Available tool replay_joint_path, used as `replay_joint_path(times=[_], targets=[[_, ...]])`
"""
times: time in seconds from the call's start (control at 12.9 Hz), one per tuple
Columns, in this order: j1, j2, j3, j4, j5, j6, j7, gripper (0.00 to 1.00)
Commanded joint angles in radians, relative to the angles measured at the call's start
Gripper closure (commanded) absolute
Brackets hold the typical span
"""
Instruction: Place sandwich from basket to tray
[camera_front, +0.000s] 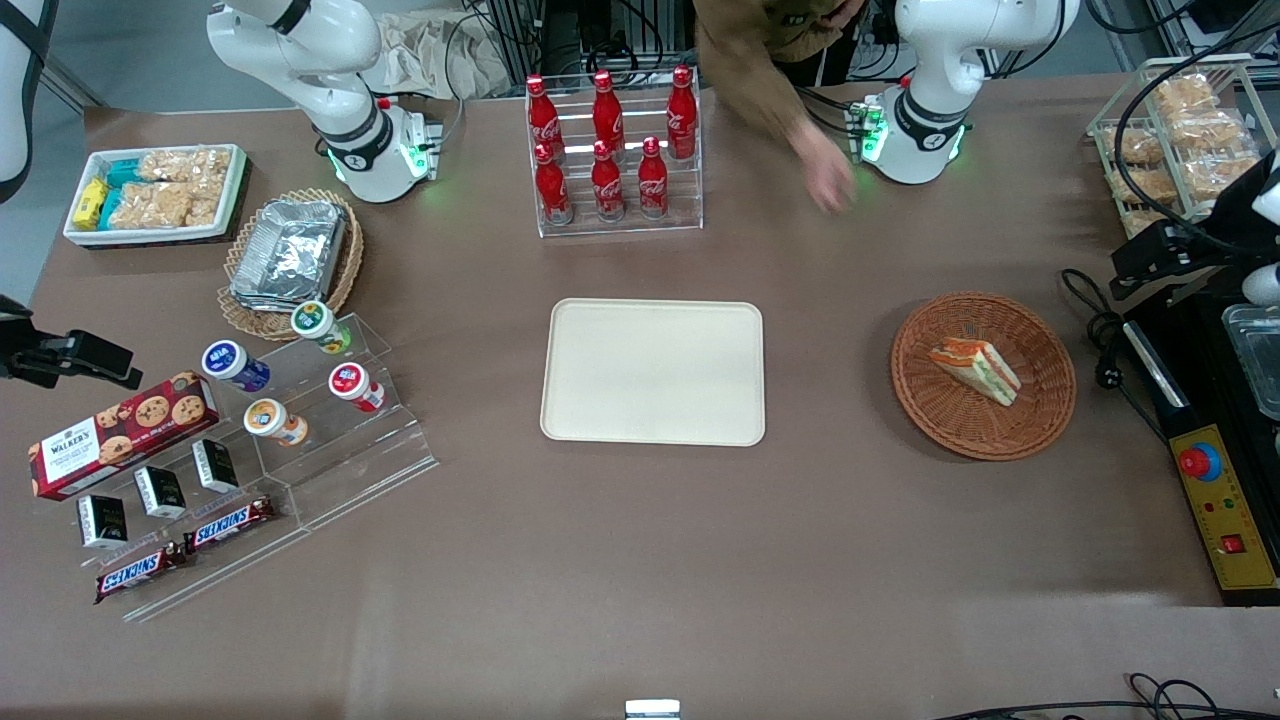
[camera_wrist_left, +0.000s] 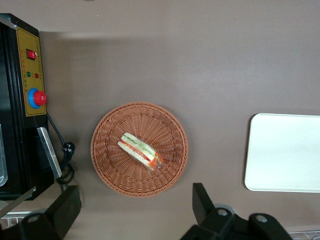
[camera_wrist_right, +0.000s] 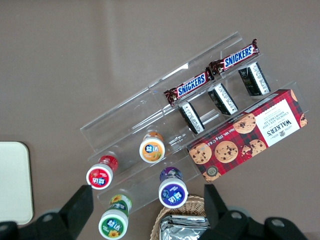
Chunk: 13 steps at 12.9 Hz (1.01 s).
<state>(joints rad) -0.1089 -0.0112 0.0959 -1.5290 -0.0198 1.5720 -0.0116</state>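
Since the sandwich (camera_wrist_left: 140, 150) is a soft wedge of white bread over loose layers, expect it light, squashy and apt to shed filling if pinched hard or tipped. Best taken across the two flat bread faces near the middle of the wedge, with a gentle closing force, not across the cut face where the layers would slide apart. Possibly wrapped in clear film, judging by a slight glint at one tip, so perhaps a little slippery; cannot be told for sure.

Looks small and triangular: pale bread outside, red, orange and green stripes showing along the cut edge, lying on its side and slanted across the woven floor.

Sits inside the round reddish-brown basket (camera_wrist_left: 102, 159), roughly at its centre, directly below the gripper (camera_wrist_left: 135, 212) and slightly ahead of the fingertips in the wrist view. Gripper hovering well above the basket, fingers (camera_wrist_left: 200, 200) spread wide apart, nothing held between them. In the front view, the dark hand (camera_front: 1160, 255) of the working arm visible, high over the table edge beside the basket.

Cream tray (camera_wrist_left: 283, 160) lying flat and bare, off to the side of the gripper, well apart from the basket, with open brown table (camera_wrist_left: 200, 65) between. Nothing moved yet; descent and grasp not yet begun.
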Motion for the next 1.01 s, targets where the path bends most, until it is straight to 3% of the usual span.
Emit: replay_joint_path(times=[0.0,0.23,0.54,0.7,0.93], targets=[[-0.002,0.019,0.002,0.036,-0.002,-0.018,-0.007,0.0],[-0.002,0.017,0.013,0.018,0.0,-0.021,-0.054,0.0],[-0.002,0.022,0.012,-0.051,-0.002,-0.006,-0.449,0.0],[-0.002,-0.05,0.015,-0.211,0.012,0.098,-0.508,0.0],[-0.002,-0.136,0.008,-0.516,0.014,0.365,-0.762,0.0]])
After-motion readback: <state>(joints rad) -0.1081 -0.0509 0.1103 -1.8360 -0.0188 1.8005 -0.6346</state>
